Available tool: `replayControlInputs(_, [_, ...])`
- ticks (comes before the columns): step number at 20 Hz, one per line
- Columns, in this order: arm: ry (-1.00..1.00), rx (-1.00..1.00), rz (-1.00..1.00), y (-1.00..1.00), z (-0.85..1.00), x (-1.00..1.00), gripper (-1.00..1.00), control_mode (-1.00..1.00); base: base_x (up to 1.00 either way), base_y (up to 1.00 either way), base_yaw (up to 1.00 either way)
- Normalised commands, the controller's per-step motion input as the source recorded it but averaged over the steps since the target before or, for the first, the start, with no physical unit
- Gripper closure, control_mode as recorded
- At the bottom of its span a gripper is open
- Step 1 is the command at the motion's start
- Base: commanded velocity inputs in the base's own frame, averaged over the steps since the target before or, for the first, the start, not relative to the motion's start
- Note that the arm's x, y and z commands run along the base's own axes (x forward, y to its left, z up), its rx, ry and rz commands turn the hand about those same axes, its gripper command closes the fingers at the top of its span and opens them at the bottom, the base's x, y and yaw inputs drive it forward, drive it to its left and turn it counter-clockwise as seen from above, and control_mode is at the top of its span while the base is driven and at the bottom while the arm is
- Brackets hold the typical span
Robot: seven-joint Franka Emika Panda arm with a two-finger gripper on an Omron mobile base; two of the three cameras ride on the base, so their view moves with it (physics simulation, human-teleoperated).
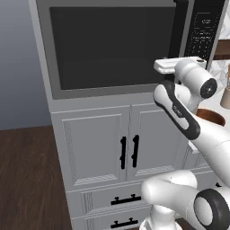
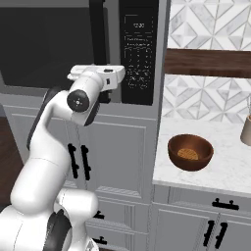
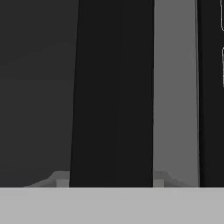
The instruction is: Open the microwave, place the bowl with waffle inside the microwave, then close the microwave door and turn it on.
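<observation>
Hand view shows the black bar handle [image 3: 114,92] of the microwave door [image 3: 37,87] standing upright between the two finger bases, which sit on either side of it at the bottom; the fingertips themselves are hidden, so whether they press on the bar cannot be told. The gripper [image 2: 104,96] is level with the lower end of the handle, at the right edge of the door's dark glass, with the white hand reaching in horizontally in the left base view [image 1: 173,67]. The microwave door is shut flush in its grey frame. The microwave [image 2: 138,54] has its black keypad panel immediately right of the handle. Below it are grey cabinet doors [image 1: 96,143] with short black handles, and drawers beneath those. To the right, on the white marble counter [image 2: 230,171], the bowl with waffle [image 2: 190,152] sits upright, well apart from the gripper, with a golden-tan piece inside. A pale jar [image 2: 246,130] stands at the counter's right edge.
</observation>
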Motion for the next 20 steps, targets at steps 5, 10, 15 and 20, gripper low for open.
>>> replayControlInputs(5, [0.0,0.0,0.0,0.0,0.0,0.0,1.0,-1.0,0.0,0.0,0.0])
replayControlInputs(10, [-0.02,-0.01,0.03,0.0,-0.01,-0.72,1.0,-1.0,0.0,0.0,0.0])
replayControlInputs(15, [0.0,0.0,0.0,0.01,0.0,-1.0,1.0,-1.0,0.0,0.0,0.0])
replayControlInputs(20, [0.08,0.0,-0.01,0.04,0.0,-1.0,1.0,-1.0,0.0,0.0,0.0])
